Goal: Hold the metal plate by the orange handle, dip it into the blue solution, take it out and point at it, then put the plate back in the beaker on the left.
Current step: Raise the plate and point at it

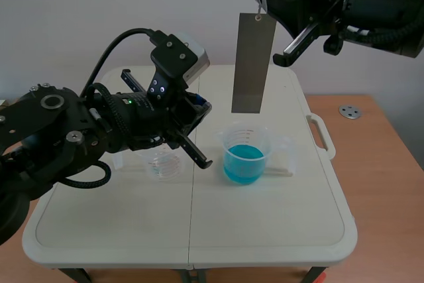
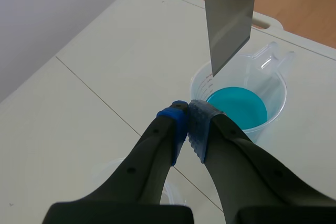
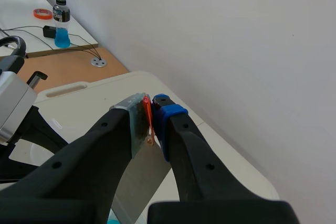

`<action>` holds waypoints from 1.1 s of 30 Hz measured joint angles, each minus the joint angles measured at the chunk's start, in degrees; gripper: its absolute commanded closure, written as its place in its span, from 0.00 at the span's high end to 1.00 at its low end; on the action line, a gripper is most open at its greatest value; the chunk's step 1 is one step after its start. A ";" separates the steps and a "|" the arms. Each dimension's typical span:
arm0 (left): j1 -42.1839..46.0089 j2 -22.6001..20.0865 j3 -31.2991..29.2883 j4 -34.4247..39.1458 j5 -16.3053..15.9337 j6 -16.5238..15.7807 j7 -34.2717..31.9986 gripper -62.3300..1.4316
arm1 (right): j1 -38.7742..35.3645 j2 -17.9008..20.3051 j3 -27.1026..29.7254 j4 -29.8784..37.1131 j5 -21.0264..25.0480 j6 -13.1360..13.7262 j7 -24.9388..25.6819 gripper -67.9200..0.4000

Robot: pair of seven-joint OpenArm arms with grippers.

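Right wrist view: right gripper [image 3: 150, 115] is clamped on the thin orange handle [image 3: 148, 120], both pads pressed against it, and the metal plate [image 3: 140, 182] hangs down from the handle between the fingers. In the scene view that arm comes in high from the right, and the plate [image 1: 253, 64] hangs upright in mid-air. Its lower edge is directly above the beaker of blue solution [image 1: 246, 154] and well clear of the rim – not in the liquid. The blue beaker stands right of the table's centre seam with its spout to the left and handle to the right. Left gripper [image 1: 204, 162] is fully closed with nothing between the fingers; in the left wrist view the two pads meet tip to tip [image 2: 187, 121]. The tips sit low, close to the table [image 1: 298, 230] and just left of the blue beaker, aimed toward its near-left wall. The plate's bottom corner is above and beyond them – no contact with the plate. Whether the tips touch the beaker wall I cannot tell. The clear beaker [image 1: 163, 162] stands left of the blue one, partly hidden behind the left gripper, with no plate in it. The table sits on a wooden desk [image 1: 391, 164], which shows on the right.
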 measured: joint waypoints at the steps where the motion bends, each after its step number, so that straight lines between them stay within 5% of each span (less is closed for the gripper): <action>1: 0.00 0.00 0.00 0.00 0.00 0.00 0.00 0.06 | 0.00 0.00 0.00 0.00 0.00 0.00 0.00 0.03; 16: 0.85 -0.33 -1.84 0.11 -0.09 2.14 0.17 0.06 | 0.00 0.00 0.00 0.00 0.00 0.00 -0.02 0.03; 33: 36.70 -18.08 -35.87 16.02 -0.11 5.88 -0.26 0.06 | 0.02 0.00 0.00 0.00 0.00 0.00 -0.11 0.03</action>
